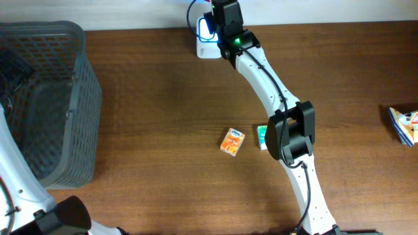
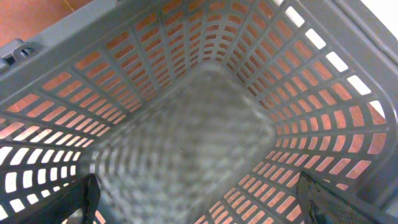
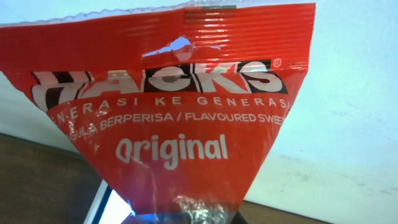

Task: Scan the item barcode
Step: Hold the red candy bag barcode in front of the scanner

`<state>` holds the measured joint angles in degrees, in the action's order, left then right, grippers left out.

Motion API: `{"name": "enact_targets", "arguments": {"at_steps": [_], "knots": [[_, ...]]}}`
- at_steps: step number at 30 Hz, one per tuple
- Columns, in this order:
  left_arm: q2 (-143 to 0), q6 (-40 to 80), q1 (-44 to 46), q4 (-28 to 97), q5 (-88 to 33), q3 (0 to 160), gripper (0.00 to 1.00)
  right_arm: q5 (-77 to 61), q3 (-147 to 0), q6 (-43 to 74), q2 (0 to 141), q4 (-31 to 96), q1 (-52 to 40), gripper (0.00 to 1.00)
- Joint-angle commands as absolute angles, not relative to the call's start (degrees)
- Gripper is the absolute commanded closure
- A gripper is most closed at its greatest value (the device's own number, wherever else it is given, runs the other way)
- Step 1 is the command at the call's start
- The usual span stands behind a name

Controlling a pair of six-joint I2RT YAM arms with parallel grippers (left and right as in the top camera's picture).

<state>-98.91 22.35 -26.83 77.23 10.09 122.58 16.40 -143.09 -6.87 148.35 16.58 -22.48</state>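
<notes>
The item is a red "Hacks Original" sweet packet [image 3: 186, 93] that fills the right wrist view. My right gripper [image 3: 208, 219] is shut on its crimped bottom end. Below the packet, a white scanner [image 3: 104, 202] glows blue. In the overhead view the right arm reaches to the table's far edge, and the gripper [image 1: 222, 18] sits over the white scanner [image 1: 208, 49], hiding the packet. My left gripper [image 2: 199, 205] hangs open inside the grey basket [image 2: 186, 124], its dark fingers [image 2: 68, 199] wide apart with nothing between them.
The grey mesh basket [image 1: 46, 98] stands at the table's left side. A small orange box [image 1: 232, 141] lies mid-table, and a green-and-white box [image 1: 262, 137] sits partly under the right arm. Another package [image 1: 405, 124] rests at the right edge.
</notes>
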Motion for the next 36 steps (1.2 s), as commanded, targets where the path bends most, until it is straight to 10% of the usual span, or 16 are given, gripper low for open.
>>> {"name": "enact_targets", "arguments": {"at_steps": [1,36], "knots": [[-99.0,22.9,-27.2,77.3,10.3,122.8,0.01,13.5,-143.8,-6.8,148.6,16.1,-22.9,0.96],[-99.0,22.9,-27.2,77.3,10.3,122.8,0.01,9.6,-143.5,-3.4,151.3,17.7,-22.4,0.96]]}}
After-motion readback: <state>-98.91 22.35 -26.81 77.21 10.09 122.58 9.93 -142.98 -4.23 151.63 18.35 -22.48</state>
